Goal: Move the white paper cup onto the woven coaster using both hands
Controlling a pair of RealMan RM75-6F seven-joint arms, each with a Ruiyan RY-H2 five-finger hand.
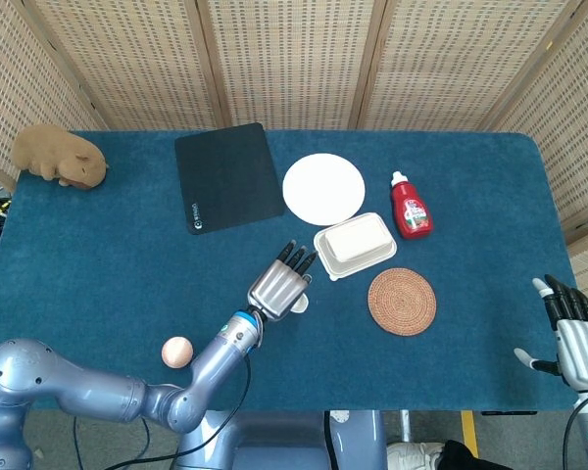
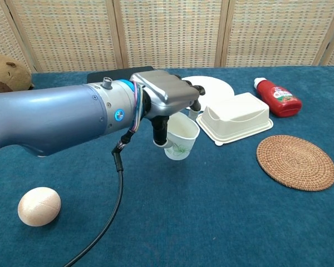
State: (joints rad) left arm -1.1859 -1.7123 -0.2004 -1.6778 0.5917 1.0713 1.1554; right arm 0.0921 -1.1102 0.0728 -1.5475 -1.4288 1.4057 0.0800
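The left hand (image 2: 166,101) grips the white paper cup (image 2: 181,137) from the side, thumb and finger around its wall, and holds it upright. In the chest view the cup hangs below the palm; whether its base touches the blue tabletop (image 2: 222,211) cannot be told. In the head view the same left hand (image 1: 281,285) covers most of the cup (image 1: 299,304), and only a sliver of white rim shows at its right edge.

Just beyond the fingertips lies the white clamshell food box (image 2: 234,117), near the cup but not touching it. The woven coaster (image 2: 296,162) lies to the right of the left hand, past the box's near corner, well apart from the cup and bare.

The right hand (image 1: 575,338) shows only in the head view, at the far right edge of the tabletop, fingers spread and holding nothing.

Beyond the left hand lie a white round plate (image 1: 323,188) and a black mat (image 1: 228,176). A red sauce bottle (image 2: 276,97) lies on its side beyond the coaster. A wooden egg (image 2: 39,206) lies to the left of the left hand, near the tabletop's front edge. A brown plush animal (image 1: 59,157) sits at the far left corner.
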